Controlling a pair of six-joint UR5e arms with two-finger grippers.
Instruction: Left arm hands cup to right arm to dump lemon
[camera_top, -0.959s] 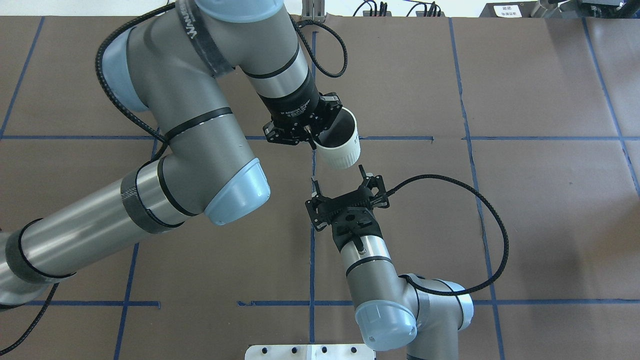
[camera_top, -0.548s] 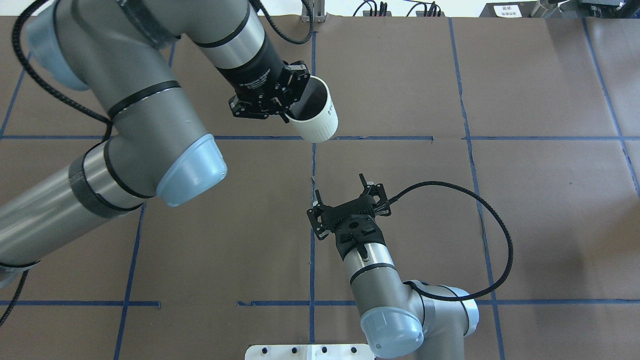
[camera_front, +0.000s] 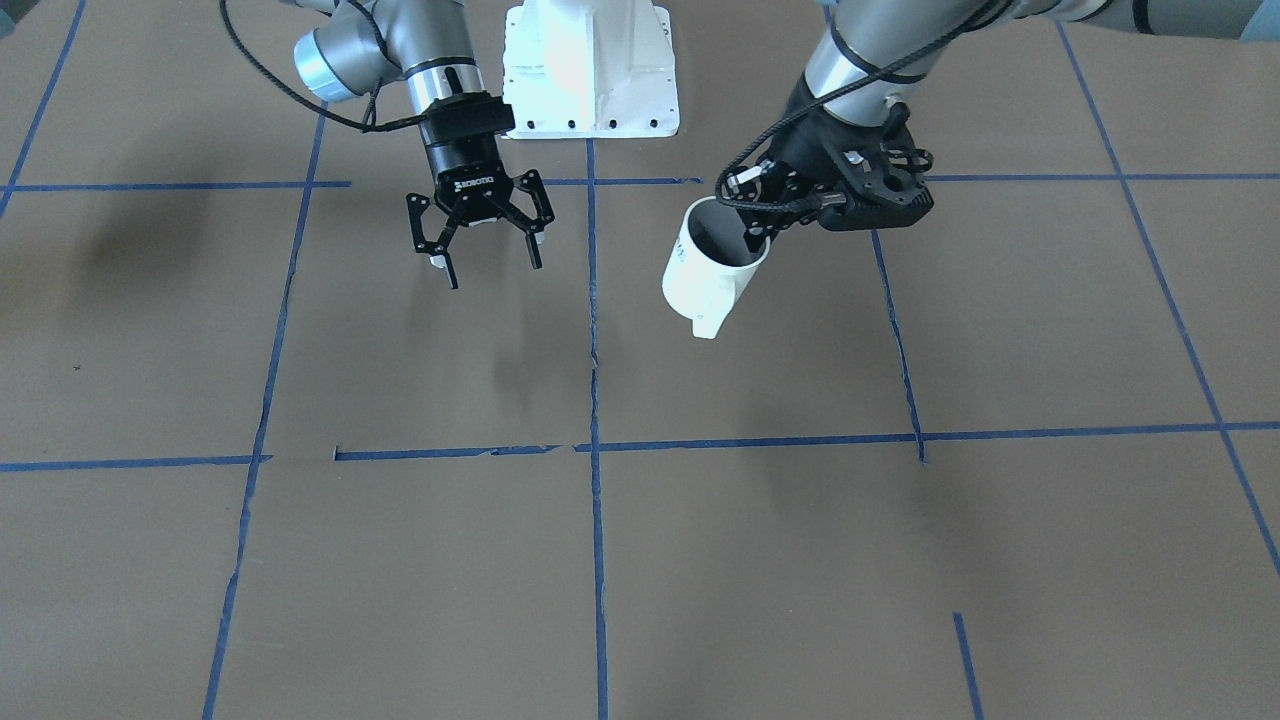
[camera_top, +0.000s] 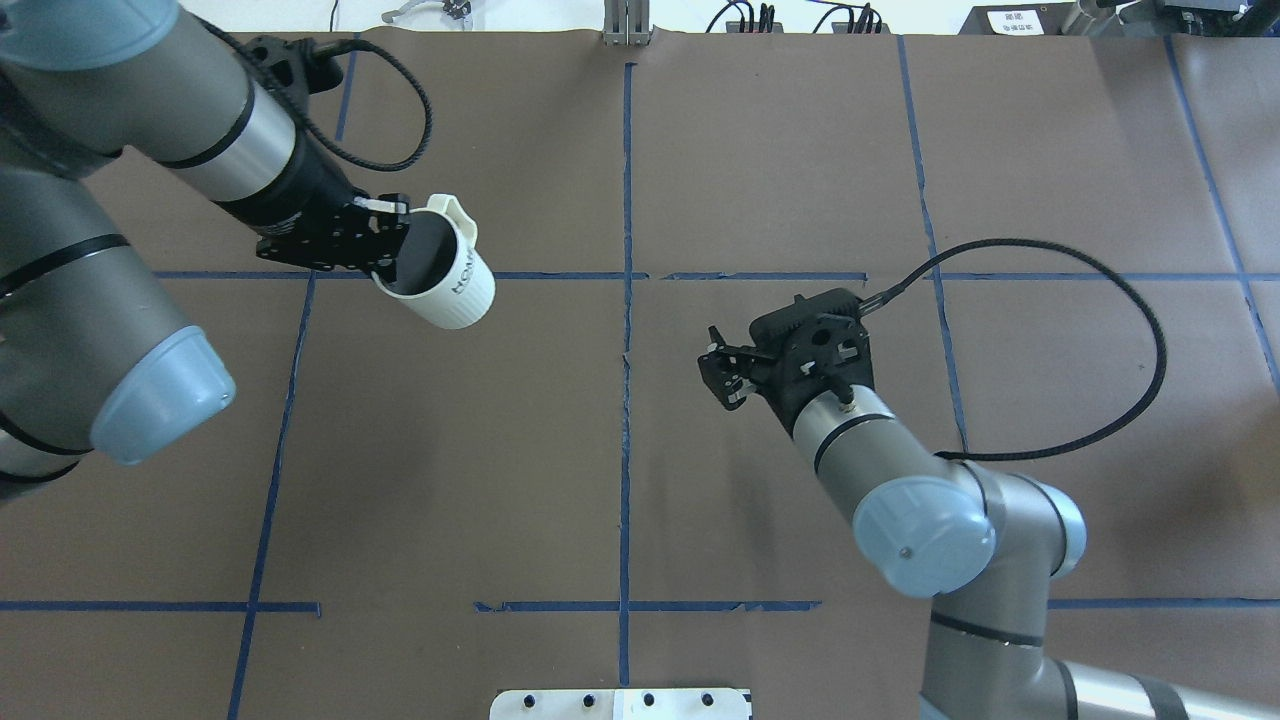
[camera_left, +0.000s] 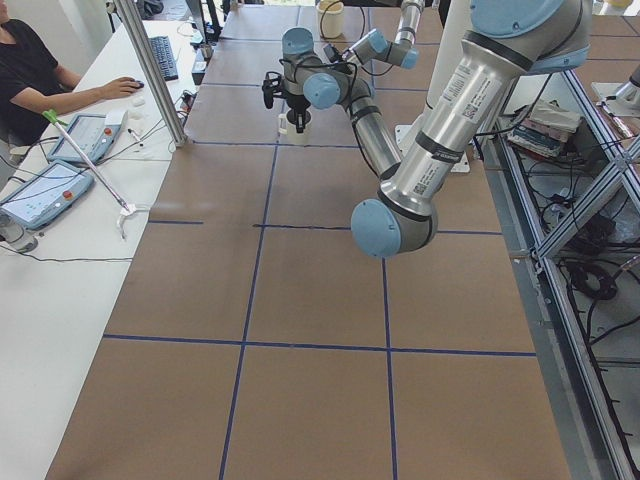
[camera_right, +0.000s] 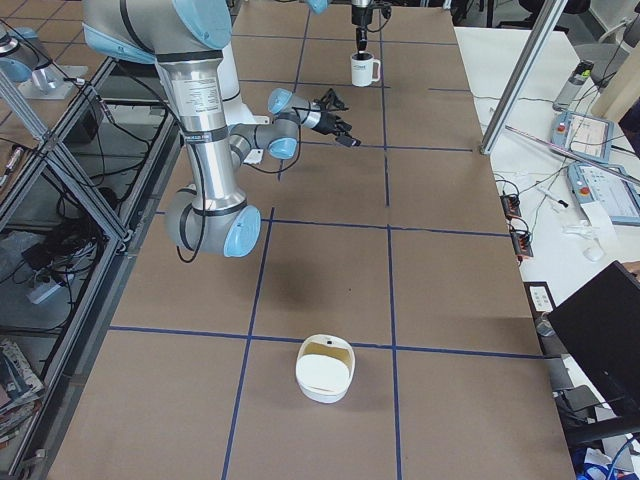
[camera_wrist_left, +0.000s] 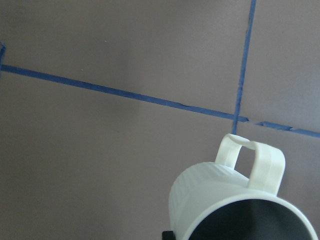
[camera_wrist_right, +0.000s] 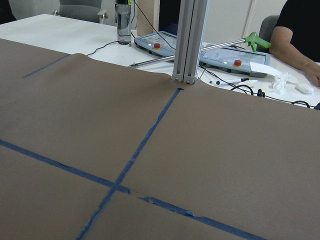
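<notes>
My left gripper (camera_top: 385, 258) is shut on the rim of the white cup (camera_top: 445, 278) and holds it tilted above the table, left of centre. Its handle (camera_top: 452, 208) points to the far side. The cup also shows in the front view (camera_front: 708, 275), with the left gripper (camera_front: 755, 230) at its rim, and in the left wrist view (camera_wrist_left: 225, 200). Its inside looks dark, and no lemon shows in any view. My right gripper (camera_top: 716, 370) is open and empty, right of centre and well apart from the cup. It also shows in the front view (camera_front: 490, 268).
A white bowl (camera_right: 325, 370) sits on the table toward the robot's right end. The robot's white base (camera_front: 590, 70) is at the near edge. An aluminium post (camera_wrist_right: 186, 40) and the operators' tablets (camera_wrist_right: 235, 55) stand beyond the far edge. Blue tape lines (camera_top: 626, 300) cross the brown table.
My left arm has swung left with the cup, away from the right gripper. The right gripper has moved right and turned toward the left.
</notes>
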